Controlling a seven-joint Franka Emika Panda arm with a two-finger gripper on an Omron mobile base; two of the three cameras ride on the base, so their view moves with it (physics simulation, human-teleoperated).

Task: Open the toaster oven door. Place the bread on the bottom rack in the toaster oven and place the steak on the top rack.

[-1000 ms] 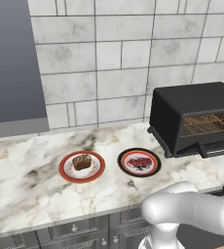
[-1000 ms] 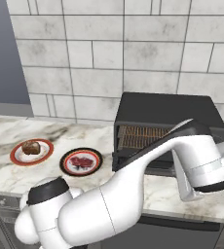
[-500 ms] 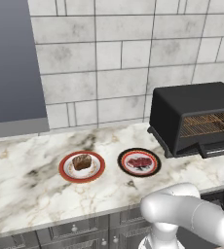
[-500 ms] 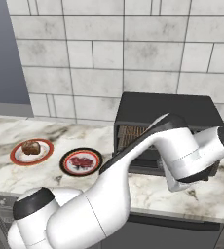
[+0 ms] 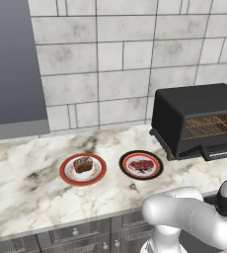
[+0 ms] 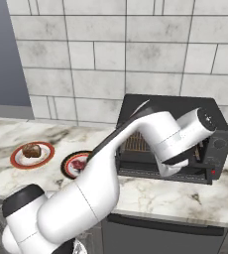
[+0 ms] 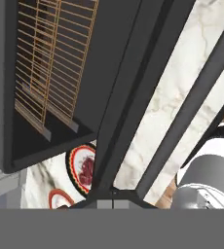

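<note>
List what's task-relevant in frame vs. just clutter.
Job:
toaster oven
toaster oven door, already down
wire racks
bread
steak

Lying about:
red-rimmed plate under bread
dark-rimmed plate under steak
marble counter

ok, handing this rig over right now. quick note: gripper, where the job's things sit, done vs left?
Gripper: shut, empty, at the lowered toaster oven door.
Toaster oven: on the counter at the right, door down, cavity open; both wire racks bare as far as the frames show.
Bread: on the orange-rimmed plate, left of the oven.
Steak: on the dark-rimmed plate, between the bread's plate and the oven.
Done: door open.
Left: bread to the bottom rack, steak to the top rack.
</note>
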